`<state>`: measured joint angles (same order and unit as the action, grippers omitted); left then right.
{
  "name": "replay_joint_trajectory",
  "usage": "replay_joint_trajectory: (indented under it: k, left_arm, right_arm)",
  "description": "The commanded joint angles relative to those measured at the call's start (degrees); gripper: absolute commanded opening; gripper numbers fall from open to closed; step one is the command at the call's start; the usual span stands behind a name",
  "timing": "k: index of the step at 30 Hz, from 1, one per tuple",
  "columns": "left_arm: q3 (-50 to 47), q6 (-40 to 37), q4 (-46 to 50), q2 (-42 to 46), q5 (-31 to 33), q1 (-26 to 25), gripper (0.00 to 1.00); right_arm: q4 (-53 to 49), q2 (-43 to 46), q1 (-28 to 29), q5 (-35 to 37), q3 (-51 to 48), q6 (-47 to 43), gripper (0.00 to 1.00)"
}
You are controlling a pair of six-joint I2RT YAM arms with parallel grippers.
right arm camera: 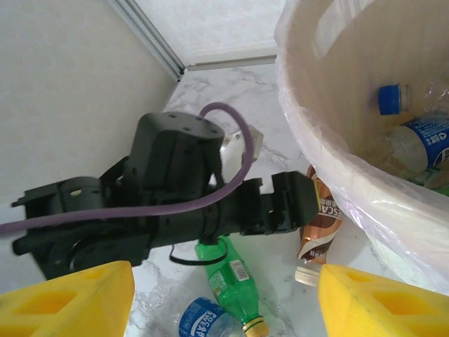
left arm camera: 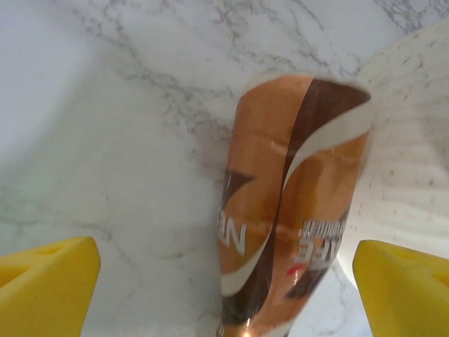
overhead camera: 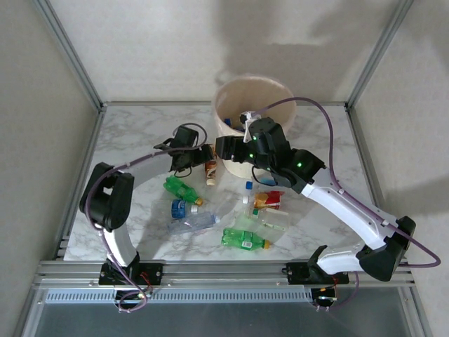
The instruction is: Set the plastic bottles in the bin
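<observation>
Your left claw [left arm camera: 224, 284] is released. In the left wrist view its two yellow fingers [left arm camera: 45, 288] stand wide apart, one on each side of the brown-orange bottle [left arm camera: 295, 203], and neither of them touches it. This bottle lies on the marble table [left arm camera: 105, 140], just beside the near-left foot of the bin [overhead camera: 256, 90], and its white cap points toward the near side.

Your right claw [right arm camera: 224, 302] is released too and grasps nothing. It hangs in the air close to the near-left rim of the bin, and its camera looks down over the left arm [right arm camera: 168, 189] and the brown-orange bottle.

The bin stands at the far middle of the table, with the thin bag liner [right arm camera: 309, 133] folded over its rim. Some bottles already lie inside it; you can see a blue-labelled bottle [right arm camera: 424, 140] and a blue cap [right arm camera: 393, 98].

The other plastic bottles lie on the table on the near side of the bin, between the two arms:
- a green bottle [overhead camera: 181, 188]
- a clear bottle with blue label [overhead camera: 184, 208]
- a crushed clear bottle [overhead camera: 195, 225]
- a green bottle with yellow cap [overhead camera: 244, 240]
- a red-labelled bottle [overhead camera: 269, 200]
</observation>
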<state>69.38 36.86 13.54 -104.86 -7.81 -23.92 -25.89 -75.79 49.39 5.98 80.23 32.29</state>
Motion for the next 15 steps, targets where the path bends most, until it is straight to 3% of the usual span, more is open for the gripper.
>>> replay_joint_trajectory:
  k: [1, 11, 15]
  left_arm:
    - [4.21, -2.32, 1.01, -3.54, 0.95, -0.07, 0.91]
    - [7.02, -2.23, 0.71, -9.63, 0.7, -0.35, 0.9]
    - [8.73, -1.58, 5.12, -10.59, 6.39, -0.34, 0.84]
  right_arm:
    - [1.88, 1.35, 0.88, -0.67, -0.3, 0.75, 0.7]
    - [1.94, 0.29, 2.27, -1.25, 0.76, 1.02, 0.7]
    - [1.75, -0.05, 2.73, -1.23, 1.51, 1.02, 0.7]
